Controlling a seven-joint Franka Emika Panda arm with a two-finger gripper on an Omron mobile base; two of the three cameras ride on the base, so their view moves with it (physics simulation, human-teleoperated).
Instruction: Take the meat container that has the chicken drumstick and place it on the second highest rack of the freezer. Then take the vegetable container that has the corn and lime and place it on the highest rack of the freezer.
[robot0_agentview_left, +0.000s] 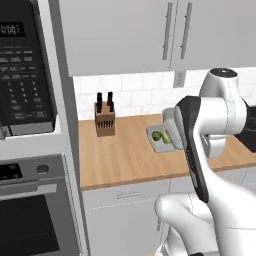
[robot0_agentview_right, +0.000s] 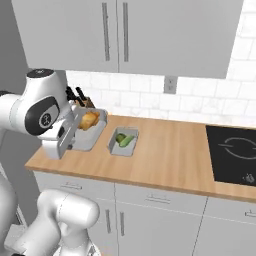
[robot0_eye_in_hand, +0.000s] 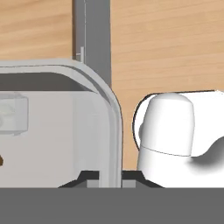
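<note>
Meat container (robot0_agentview_right: 89, 131): pale grey tray, sitting lifted at the left-centre of the right base view, partly hidden by the arm. Chicken drumstick (robot0_agentview_right: 89, 120), golden-brown, is lying inside it toward the far end.

Pincer (robot0_eye_in_hand: 110, 178): in the hand view its two dark tips are standing at the bottom centre, closing tightly on the tray's thin curved rim, one tip either side of the wall. The wooden surface (robot0_eye_in_hand: 166, 48) is showing beyond the rim, in the upper part of the frame.

Vegetable container (robot0_agentview_right: 123, 142): second grey tray, resting flat on the surface just right of the meat container, at the centre of the right base view. Corn (robot0_agentview_right: 127, 141) and lime (robot0_agentview_right: 120, 137) are lying side by side inside it.

Knife block (robot0_agentview_left: 105, 119): wooden, black handles upright, standing at the back of the surface, centre-left of the left base view.

Cooktop (robot0_agentview_right: 234, 155): black, sitting at the right edge of the right base view.
</note>
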